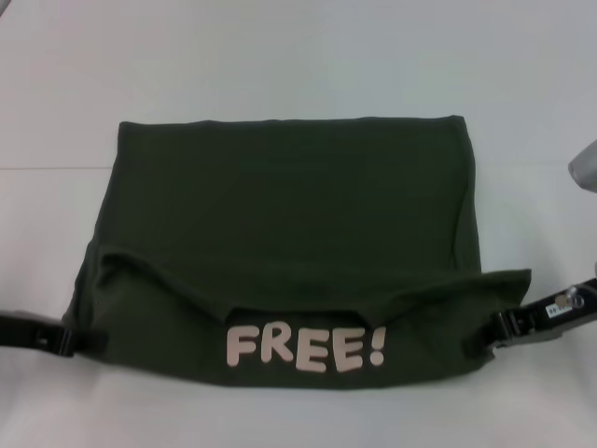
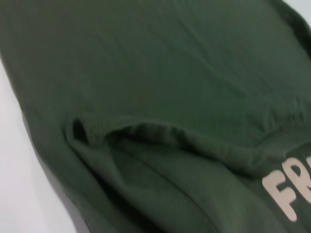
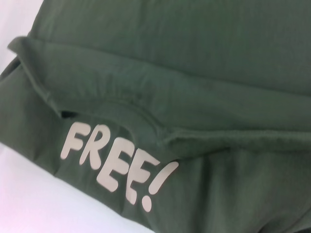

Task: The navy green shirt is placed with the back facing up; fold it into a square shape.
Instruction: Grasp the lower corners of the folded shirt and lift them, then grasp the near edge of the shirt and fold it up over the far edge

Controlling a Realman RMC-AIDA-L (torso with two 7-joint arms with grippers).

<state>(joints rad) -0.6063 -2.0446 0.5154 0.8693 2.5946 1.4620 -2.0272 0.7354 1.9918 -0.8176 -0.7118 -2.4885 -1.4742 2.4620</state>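
Cream "FREE!" lettering sits on the near strip of the shirt, facing up. Item: one dark olive-green shirt, lying on the white table, partly folded into a broad rectangle; plain back panel on the far part, its hem lying across just above the lettering. My left fingers are at the shirt's near left corner, touching the cloth; my right fingers are at the near right corner. Whether either pair is pinching fabric I cannot tell.
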